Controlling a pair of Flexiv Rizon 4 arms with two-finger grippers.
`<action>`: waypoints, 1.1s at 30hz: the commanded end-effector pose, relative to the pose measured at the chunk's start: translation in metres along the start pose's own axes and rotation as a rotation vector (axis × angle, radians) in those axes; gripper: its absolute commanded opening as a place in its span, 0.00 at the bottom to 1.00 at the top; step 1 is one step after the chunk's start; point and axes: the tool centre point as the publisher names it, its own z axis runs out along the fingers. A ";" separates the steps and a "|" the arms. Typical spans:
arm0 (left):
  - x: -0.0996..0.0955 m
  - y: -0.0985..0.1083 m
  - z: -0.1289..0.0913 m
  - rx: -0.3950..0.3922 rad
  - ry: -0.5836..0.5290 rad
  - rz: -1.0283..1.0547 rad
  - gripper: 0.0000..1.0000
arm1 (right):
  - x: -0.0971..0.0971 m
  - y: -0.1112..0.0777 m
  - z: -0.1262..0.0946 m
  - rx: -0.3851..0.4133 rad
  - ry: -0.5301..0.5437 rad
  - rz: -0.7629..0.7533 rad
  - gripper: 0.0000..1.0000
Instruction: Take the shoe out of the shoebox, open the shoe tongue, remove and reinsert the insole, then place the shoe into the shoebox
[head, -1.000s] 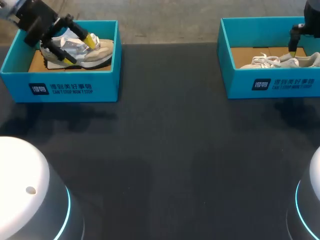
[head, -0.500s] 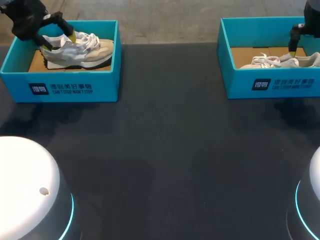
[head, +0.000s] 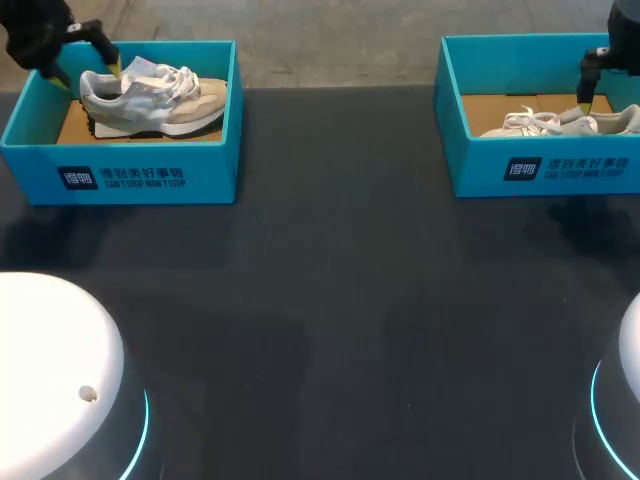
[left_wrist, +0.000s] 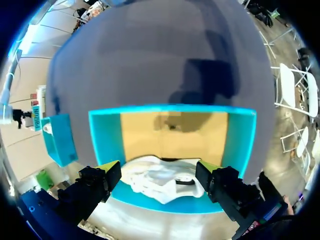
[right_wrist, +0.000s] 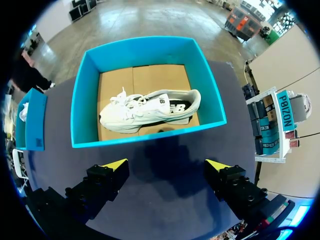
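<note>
1. Head view: the left shoebox (head: 120, 178) sits at the far left of the dark desk (head: 340, 300). The beige-grey shoe (head: 160, 95) stands upright on its sole inside it.
2. The left tool (head: 88, 74) is over the heel end of that box. Its fingers are spread wide with one yellow tip by the heel collar, and it holds nothing.
3. The right shoebox (head: 545, 165) is at the far right, well apart from the left one. The white shoe (head: 560, 122) lies inside it. The right tool (head: 584, 100) hangs above that shoe, with only one tip clear here.
4. Left wrist view: the left tool (left_wrist: 157, 170) is wide open. The beige-grey shoe (left_wrist: 162, 184) is between and under the fingers, inside the left shoebox (left_wrist: 240, 145). I can't tell if either finger touches it.
5. Right wrist view: the right tool (right_wrist: 167, 165) is wide open and empty, over bare desk (right_wrist: 165, 200) just outside the right shoebox (right_wrist: 145, 47). The white shoe (right_wrist: 150, 112) rests on the cardboard floor, ahead of the fingers.
</note>
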 end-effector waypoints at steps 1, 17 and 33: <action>0.018 0.031 0.015 0.037 0.010 -0.014 1.00 | 0.000 0.000 0.000 -0.001 0.000 0.002 1.00; 0.078 0.068 0.046 0.056 0.125 -0.001 1.00 | 0.000 0.000 0.000 -0.001 0.000 0.002 1.00; 0.080 0.069 0.048 0.057 0.134 -0.013 1.00 | 0.000 0.000 0.000 -0.001 0.000 0.002 1.00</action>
